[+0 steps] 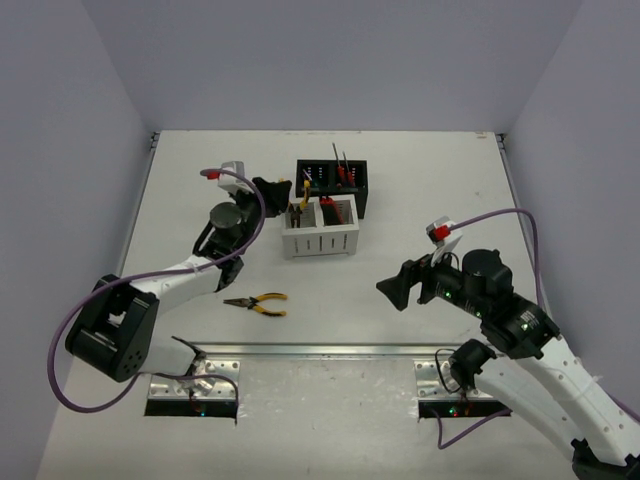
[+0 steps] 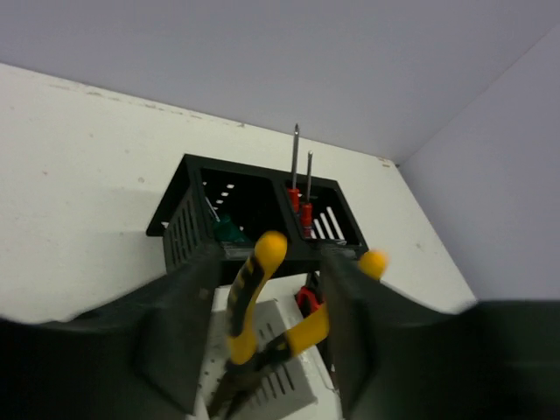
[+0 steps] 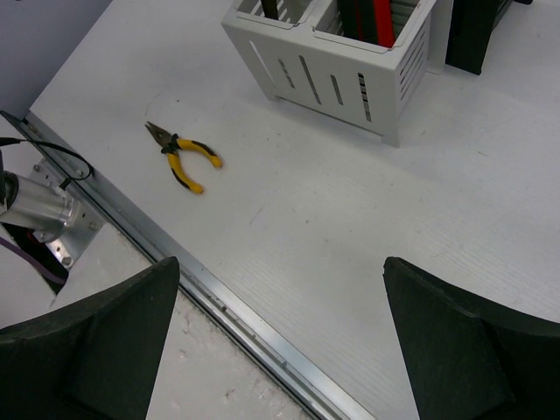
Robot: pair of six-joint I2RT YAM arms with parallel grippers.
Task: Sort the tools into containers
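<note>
Left tool open around upright pliers

Top: high overhead, all table. Left wrist: close over white box. Right wrist: farther, same box.

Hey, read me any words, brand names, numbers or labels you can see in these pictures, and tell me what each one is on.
No text can be read in any view. The white box, the black box, the pliers on the table and the upright pliers show no visible lettering, numbers or signs.
</note>
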